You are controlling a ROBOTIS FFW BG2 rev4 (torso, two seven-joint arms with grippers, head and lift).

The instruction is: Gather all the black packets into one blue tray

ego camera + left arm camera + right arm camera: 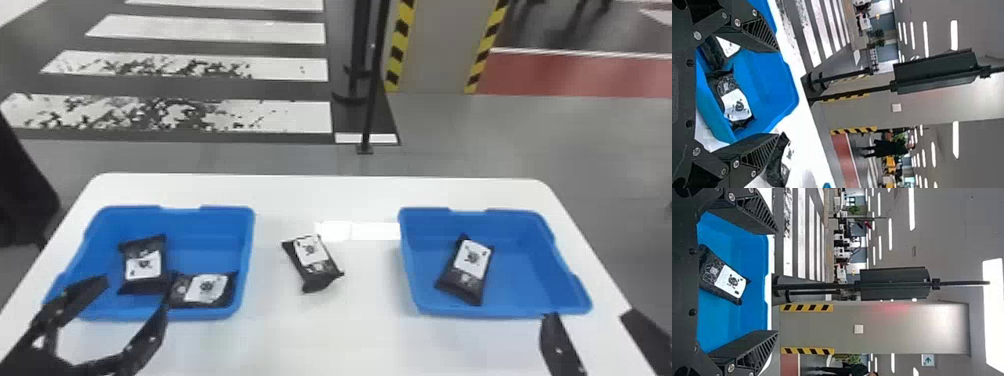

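And here your left end effector [134,291] and right end effector [589,315] hang empty, fingers apart, so you'll want the left squared across the loose packet [312,262], slanting on the surface [370,325] between left blue tray [202,232] and right blue tray [505,225].

Indoor hall, crosswalk stripes [210,27], hazard-taped pillar [442,45]

2 smooth plastic trays [530,270], glossy table [370,340], 4 crinkled packets [712,271]

Head view looks down; nearer, forward-facing wrist views share the striped pillar [891,333].
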